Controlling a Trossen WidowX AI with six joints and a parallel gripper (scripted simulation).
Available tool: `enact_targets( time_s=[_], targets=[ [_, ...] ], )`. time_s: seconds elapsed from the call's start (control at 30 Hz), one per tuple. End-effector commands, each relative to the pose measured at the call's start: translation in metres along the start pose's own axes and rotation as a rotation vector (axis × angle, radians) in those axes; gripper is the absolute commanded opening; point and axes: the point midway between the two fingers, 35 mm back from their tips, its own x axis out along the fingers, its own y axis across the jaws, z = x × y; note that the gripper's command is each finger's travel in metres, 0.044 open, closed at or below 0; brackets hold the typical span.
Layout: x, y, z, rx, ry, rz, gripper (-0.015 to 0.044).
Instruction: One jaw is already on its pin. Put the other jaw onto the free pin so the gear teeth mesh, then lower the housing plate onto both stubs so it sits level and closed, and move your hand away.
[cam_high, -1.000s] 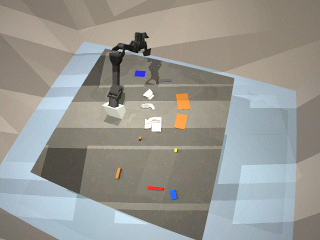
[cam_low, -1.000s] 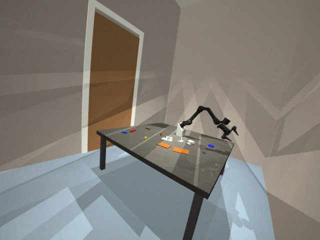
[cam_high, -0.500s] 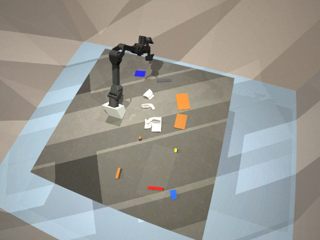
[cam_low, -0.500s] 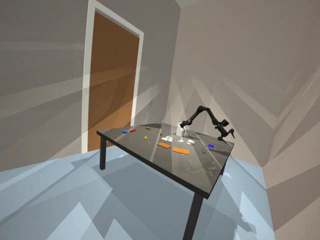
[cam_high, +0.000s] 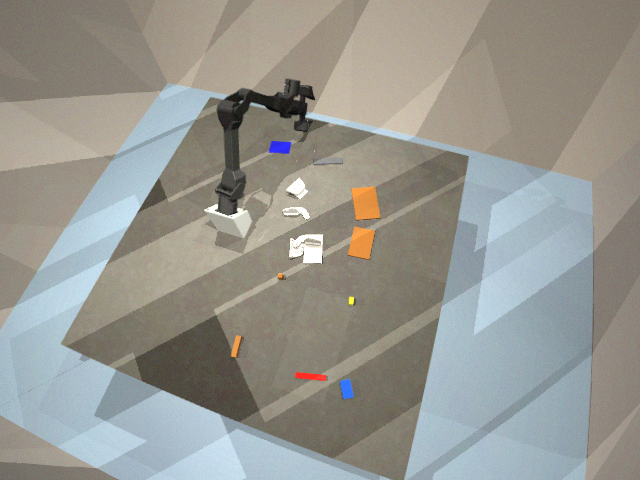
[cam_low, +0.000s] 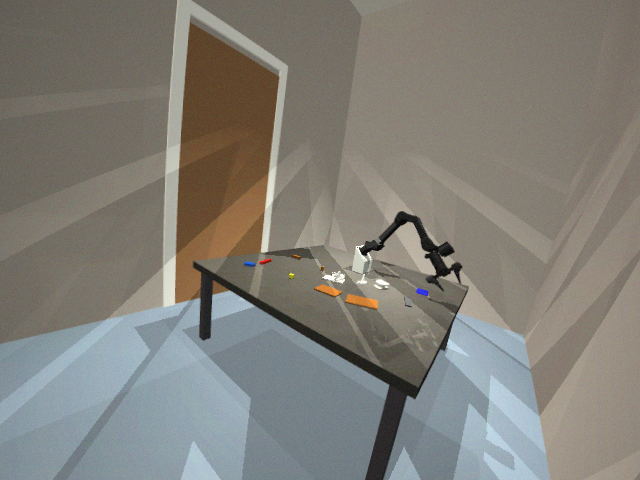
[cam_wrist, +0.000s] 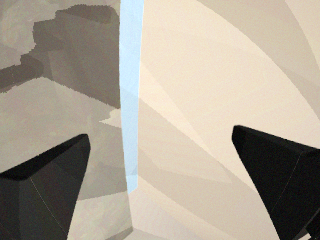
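The white base (cam_high: 312, 256) (cam_low: 333, 277) lies mid-table, with a white jaw on its upper part in the top view; pins and teeth are too small to tell apart. A loose white curved jaw (cam_high: 303, 211) (cam_low: 362, 281) lies on the table between the base and another white part. That part (cam_high: 296, 188) (cam_low: 381, 284), seemingly the housing plate, looks tilted or raised. My gripper (cam_high: 310, 110) (cam_low: 450, 285) (cam_wrist: 163, 137) is open and empty, high near the table's far edge in the top view, well away from the white parts.
A dark blue tile (cam_high: 280, 147) (cam_low: 422, 291) and a grey bar (cam_high: 327, 161) (cam_low: 407, 301) lie nearest the gripper. Two orange plates (cam_high: 366, 203) (cam_high: 361, 242) lie beside the white parts. An orange cube (cam_high: 280, 276) and a yellow block (cam_high: 351, 300) (cam_low: 291, 275) lie beyond the base.
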Motion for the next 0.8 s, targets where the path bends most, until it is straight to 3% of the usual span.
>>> enact_targets(
  time_s=[0.0,0.77],
  targets=[
    [0.001,0.015,-0.007,0.033,0.003,0.044,0.044],
    [-0.009,0.086,-0.059,0.254,0.082,0.257,0.044]
  ],
)
